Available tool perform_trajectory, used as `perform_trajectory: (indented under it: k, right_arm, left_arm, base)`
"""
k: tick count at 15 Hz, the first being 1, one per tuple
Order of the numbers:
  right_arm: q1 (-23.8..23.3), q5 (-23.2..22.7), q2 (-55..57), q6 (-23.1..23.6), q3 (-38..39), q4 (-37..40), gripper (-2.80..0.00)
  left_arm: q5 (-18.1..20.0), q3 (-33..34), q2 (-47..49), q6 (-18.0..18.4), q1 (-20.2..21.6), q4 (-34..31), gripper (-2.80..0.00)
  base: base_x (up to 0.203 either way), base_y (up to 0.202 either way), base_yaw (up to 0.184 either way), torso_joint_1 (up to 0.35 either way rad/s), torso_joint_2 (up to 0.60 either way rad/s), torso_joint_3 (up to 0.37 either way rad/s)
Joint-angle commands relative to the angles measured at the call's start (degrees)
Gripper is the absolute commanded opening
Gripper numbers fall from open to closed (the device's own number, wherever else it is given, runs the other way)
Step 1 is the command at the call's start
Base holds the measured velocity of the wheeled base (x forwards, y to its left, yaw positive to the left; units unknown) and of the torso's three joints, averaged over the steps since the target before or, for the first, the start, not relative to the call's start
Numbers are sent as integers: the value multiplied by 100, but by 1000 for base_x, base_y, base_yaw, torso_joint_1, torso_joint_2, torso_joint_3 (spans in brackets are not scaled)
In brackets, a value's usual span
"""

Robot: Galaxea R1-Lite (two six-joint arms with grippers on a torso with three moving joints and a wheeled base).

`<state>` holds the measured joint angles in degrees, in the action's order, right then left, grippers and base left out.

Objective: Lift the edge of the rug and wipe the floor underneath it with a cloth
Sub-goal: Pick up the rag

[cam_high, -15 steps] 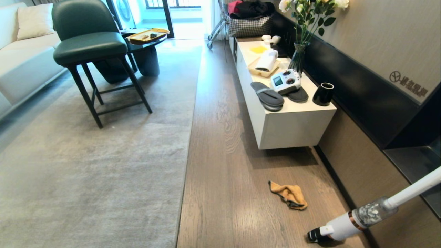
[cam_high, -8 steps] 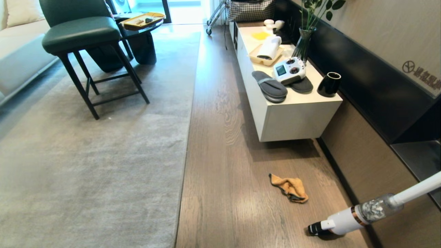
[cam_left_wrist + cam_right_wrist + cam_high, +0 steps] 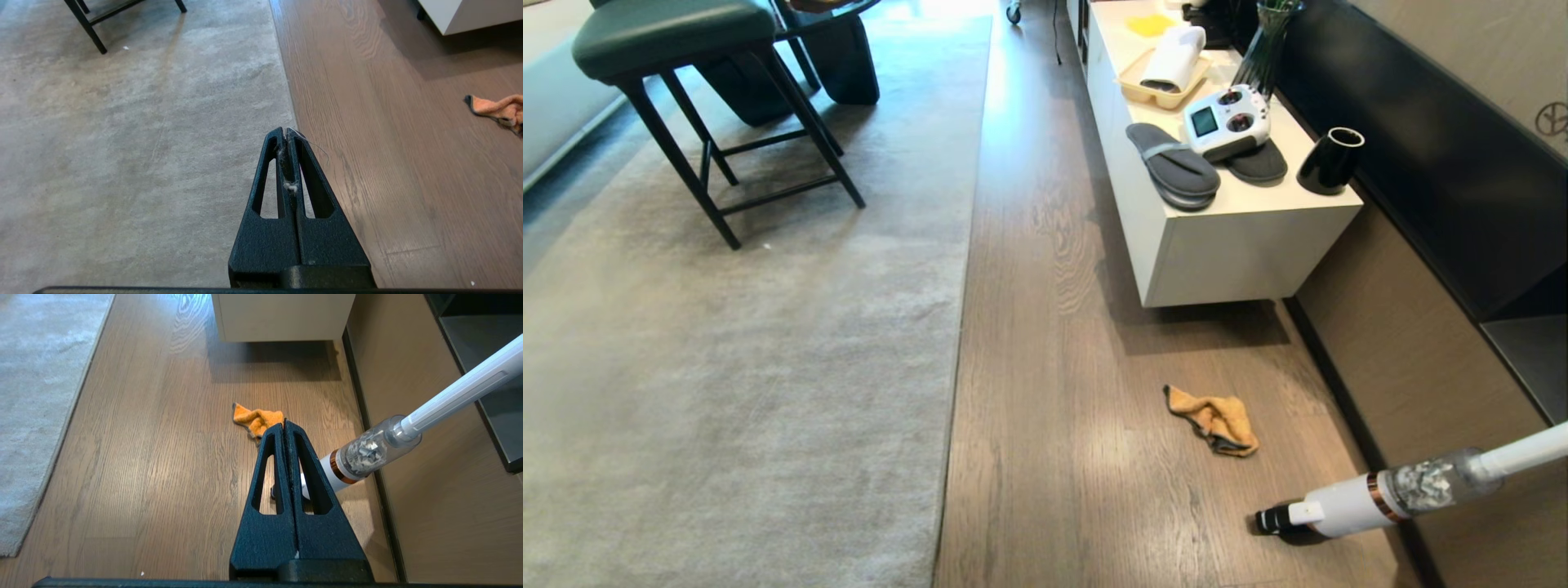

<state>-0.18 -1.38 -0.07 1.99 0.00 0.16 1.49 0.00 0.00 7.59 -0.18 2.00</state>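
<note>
- The rug edge [image 3: 958, 327] runs straight up the middle of my head view, lying flat where pale grey pile meets the floor [image 3: 1045, 392], which is grey-brown wood-grain planking.
- The cloth [image 3: 1213, 418], a small crumpled orange-tan rag, lies on the bare planks to the right of the rug, well apart from its border and near the front of a white cabinet [image 3: 1233, 253].
- A white stick vacuum [image 3: 1372, 502] leans in from the right, its nozzle on the floor just this side of the cloth.
- My left gripper [image 3: 286, 132] hangs above the rug's border with its fingers clenched together on nothing; a wisp of lint clings between them.
- My right gripper [image 3: 284, 424] hangs over the planks on the cloth's side, fingers likewise pressed together and empty.
- On the cabinet sit grey slippers [image 3: 1176, 167], a white remote controller [image 3: 1227, 122] and a black cup [image 3: 1330, 161].
- A dark green stool [image 3: 678, 49] stands on the rug, far left.
</note>
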Motion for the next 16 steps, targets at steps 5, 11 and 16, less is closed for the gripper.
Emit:
perform_trajectory:
  k: [5,11,16]
  right_arm:
    - [1,-3,7,3,0,2,-280]
    - [1,-3,7,3,0,2,-280]
    - [1,-3,7,3,0,2,-280]
  left_arm:
    - [-8,0,0,-62,1,2,-280]
    - [1,0,0,-82,1,-7,-280]
    - [9,0,0,-109,1,-15,-280]
  base:
    - [0,0,0,6,2,-196]
    - [0,0,0,4,6,-196]
    - [0,0,0,3,3,-196]
